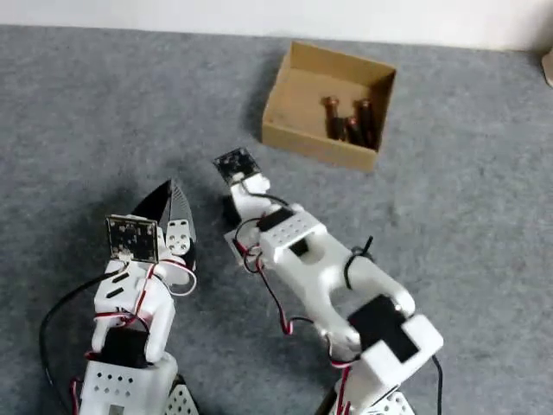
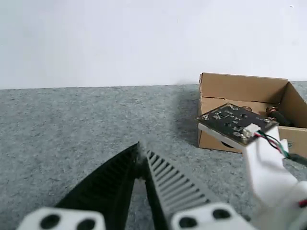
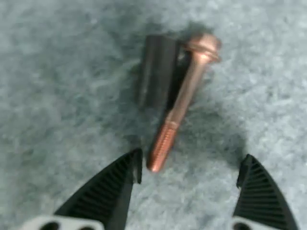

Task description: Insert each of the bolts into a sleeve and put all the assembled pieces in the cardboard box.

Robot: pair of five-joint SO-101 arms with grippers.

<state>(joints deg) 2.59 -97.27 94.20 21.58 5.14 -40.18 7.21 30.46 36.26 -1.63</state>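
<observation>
The right gripper (image 3: 191,164) is down at the grey mat (image 1: 78,121) with its jaws wide apart. The bolt (image 3: 184,98) lies just ahead of it, its threaded tip just inside the gap beside one finger (image 3: 115,184). The bolt is copper-coloured with a flanged head. A dark, short sleeve (image 3: 157,76) lies alongside, touching it near the head. The left gripper (image 1: 173,197), jaws together, sits at 9 o'clock of the right wrist. The box (image 1: 302,141), at 1 o'clock, holds what seem to be assembled pieces (image 1: 350,121).

the bolt (image 3: 180,104) is copper, the sleeve (image 3: 158,72) dark grey, the carpet (image 3: 57,72) grey, the box (image 1: 315,147) brown
</observation>
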